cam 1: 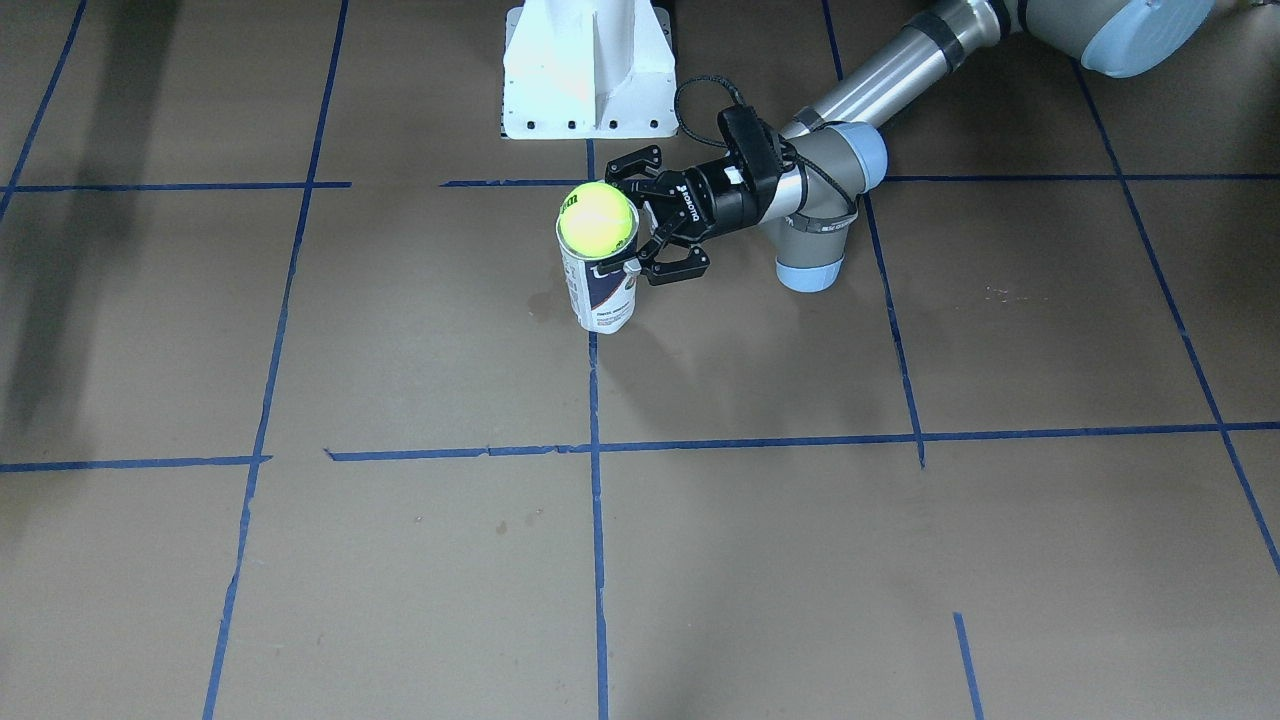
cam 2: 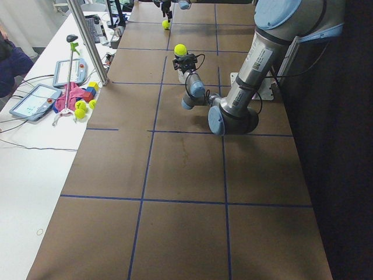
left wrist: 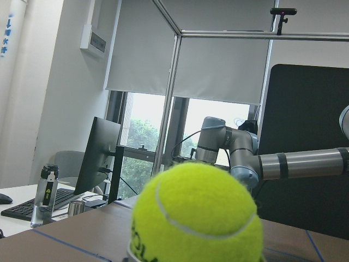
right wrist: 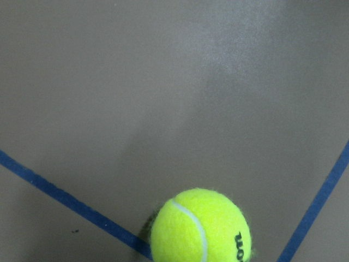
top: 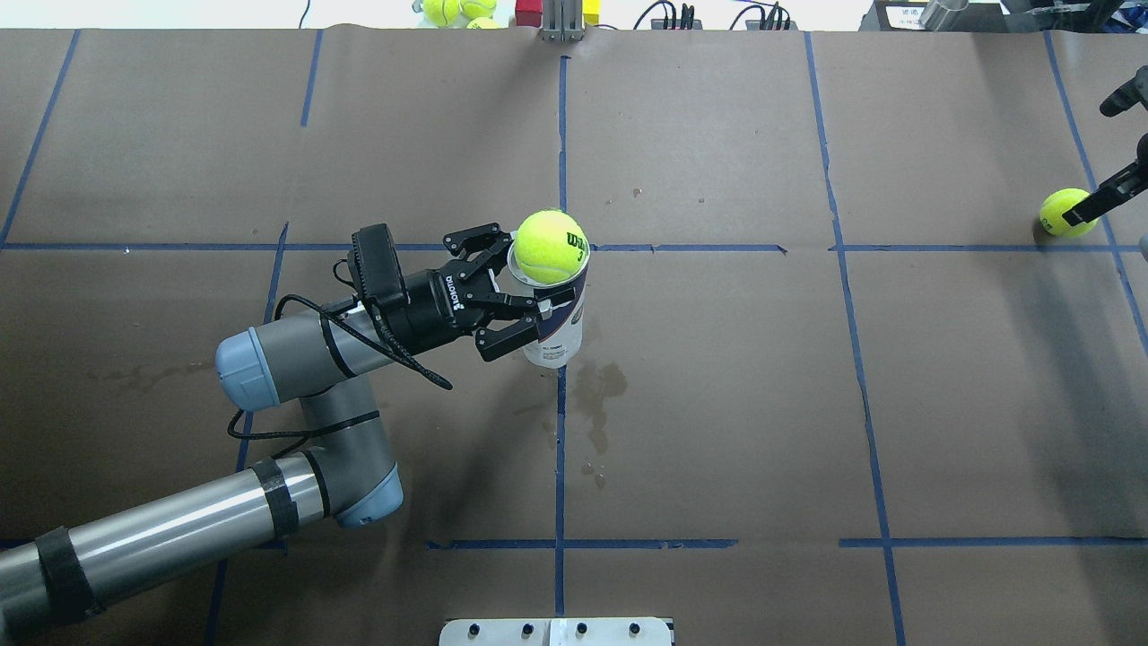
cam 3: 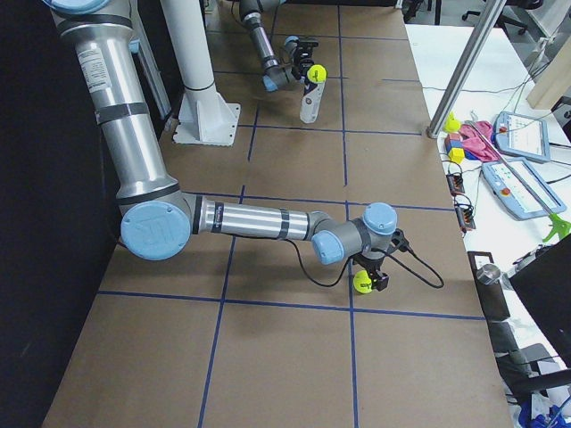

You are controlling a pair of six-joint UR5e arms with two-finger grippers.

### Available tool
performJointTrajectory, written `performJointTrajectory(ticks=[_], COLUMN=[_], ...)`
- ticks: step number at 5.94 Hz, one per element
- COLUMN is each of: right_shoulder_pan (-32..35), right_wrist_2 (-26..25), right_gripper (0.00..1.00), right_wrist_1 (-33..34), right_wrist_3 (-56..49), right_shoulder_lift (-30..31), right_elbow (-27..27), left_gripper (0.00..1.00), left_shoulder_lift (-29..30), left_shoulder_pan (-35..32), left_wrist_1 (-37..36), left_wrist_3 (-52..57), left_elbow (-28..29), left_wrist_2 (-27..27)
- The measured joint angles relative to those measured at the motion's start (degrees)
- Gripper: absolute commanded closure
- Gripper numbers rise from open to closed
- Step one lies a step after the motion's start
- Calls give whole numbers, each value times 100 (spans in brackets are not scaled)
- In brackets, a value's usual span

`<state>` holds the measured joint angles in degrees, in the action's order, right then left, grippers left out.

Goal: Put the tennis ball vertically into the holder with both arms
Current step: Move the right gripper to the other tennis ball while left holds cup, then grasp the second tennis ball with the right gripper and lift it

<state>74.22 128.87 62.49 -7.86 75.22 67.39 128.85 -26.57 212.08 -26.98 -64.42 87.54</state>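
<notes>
The holder (top: 560, 327), a clear tube with a white and navy label, is held upright in the air above the table's middle (cam 1: 600, 295). A yellow tennis ball (top: 550, 245) rests in its open top and sticks out above the rim (cam 1: 597, 221); it fills the lower left wrist view (left wrist: 196, 218). My left gripper (top: 527, 285) reaches in level from the side and is shut on the holder just under the rim. Far to the right, my right gripper (top: 1081, 211) points down over a second tennis ball (top: 1065, 213) lying on the table (right wrist: 200, 226); its finger spread does not show.
The white pedestal base (cam 1: 588, 70) stands at the robot's edge. Several loose balls (top: 457, 9) lie beyond the far edge. A side bench with tablets and toys (cam 2: 76, 99) and a metal post (cam 2: 87, 41) flank the table. A stain (top: 596, 395) marks the paper.
</notes>
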Motion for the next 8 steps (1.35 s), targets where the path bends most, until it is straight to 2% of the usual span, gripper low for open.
performJointTrajectory(ticks=[8], right_shoulder_pan=[-321], right_wrist_2=[-529], right_gripper=[1], right_wrist_1=[-20], right_wrist_3=[-7], right_shoulder_lift=[-77], right_elbow=[-314], left_gripper=[51], left_shoulder_lift=[-17], left_shoulder_pan=[2], left_wrist_1=[0], left_wrist_3=[0], left_elbow=[0], left_wrist_2=[0])
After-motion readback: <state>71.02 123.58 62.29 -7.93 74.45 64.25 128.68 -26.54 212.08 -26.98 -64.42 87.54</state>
